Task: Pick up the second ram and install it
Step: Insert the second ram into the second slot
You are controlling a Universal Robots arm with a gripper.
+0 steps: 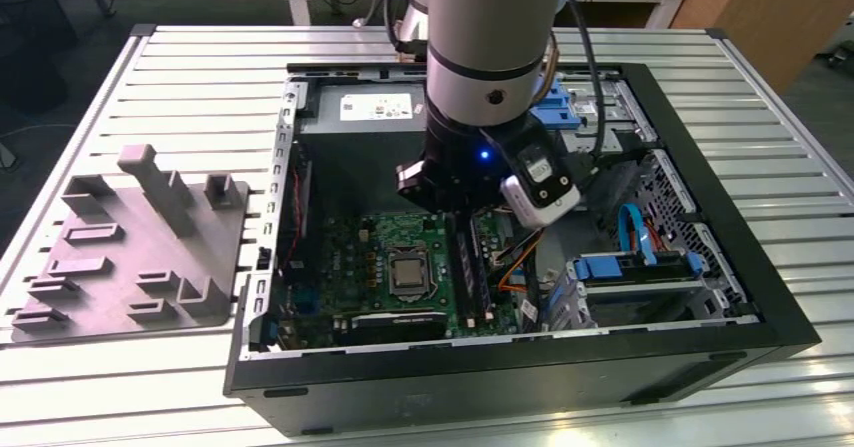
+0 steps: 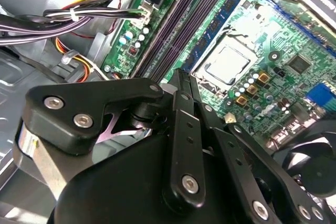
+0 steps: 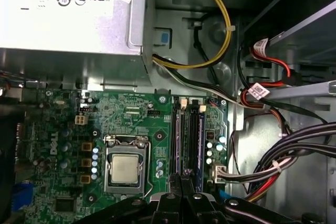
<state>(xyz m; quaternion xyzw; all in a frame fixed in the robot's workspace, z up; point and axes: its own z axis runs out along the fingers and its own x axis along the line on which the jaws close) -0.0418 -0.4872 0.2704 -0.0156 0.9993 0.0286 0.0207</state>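
Block of grey slotted plastic (image 1: 134, 237) sits at the exterior view's left on the slatted table (image 1: 747, 97), outside the open computer case (image 1: 507, 377). Moving right, I see the processor socket (image 1: 404, 272) on the motherboard. Just beside it are the memory slots, where a long dark stick stands on edge; I judge this to be the second ram (image 1: 469, 267). Its long axis runs along the slots, from the power supply (image 1: 380, 107) side toward the case's near wall. The gripper (image 2: 178, 77) hangs over that same line, so the ram lies below the fingertips, not off to one side. In the second wrist view the fingers are drawn together with no gap at the tips. Whether they pinch the stick's top edge or only press on it, I cannot tell. Further right runs a blue cable (image 1: 635, 239), well apart.
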